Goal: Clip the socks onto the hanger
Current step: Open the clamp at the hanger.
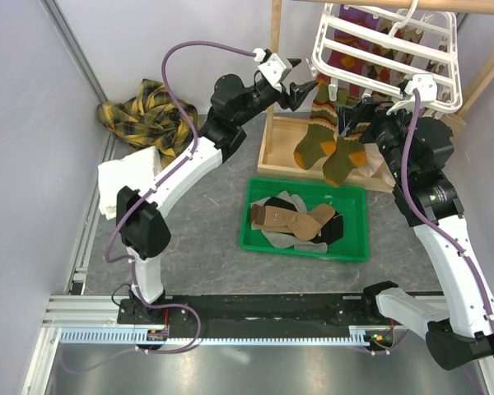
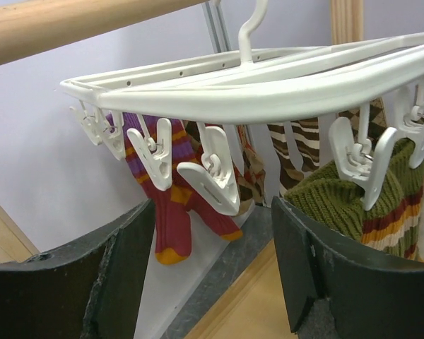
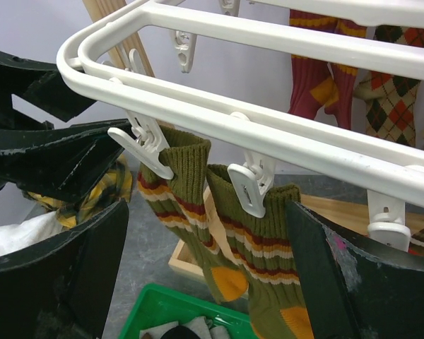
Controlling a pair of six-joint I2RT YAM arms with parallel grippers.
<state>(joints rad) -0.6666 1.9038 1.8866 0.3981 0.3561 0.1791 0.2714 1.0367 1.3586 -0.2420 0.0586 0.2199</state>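
The left hand (image 1: 300,76) is spread wide and holds nothing. It sits just beside the left edge of the hanger (image 2: 254,99), and white clips (image 2: 215,176) dangle right above its gap. The right hand (image 3: 206,212) is spread wide too and is empty. It sits just under the hanger's near rim. Two olive socks (image 3: 187,176) hang clipped there, between both hands, so room is tight. More socks (image 1: 296,222) lie in the green bin (image 1: 358,251) on the surface (image 1: 218,239) below. The surface shows open room left of the bin.
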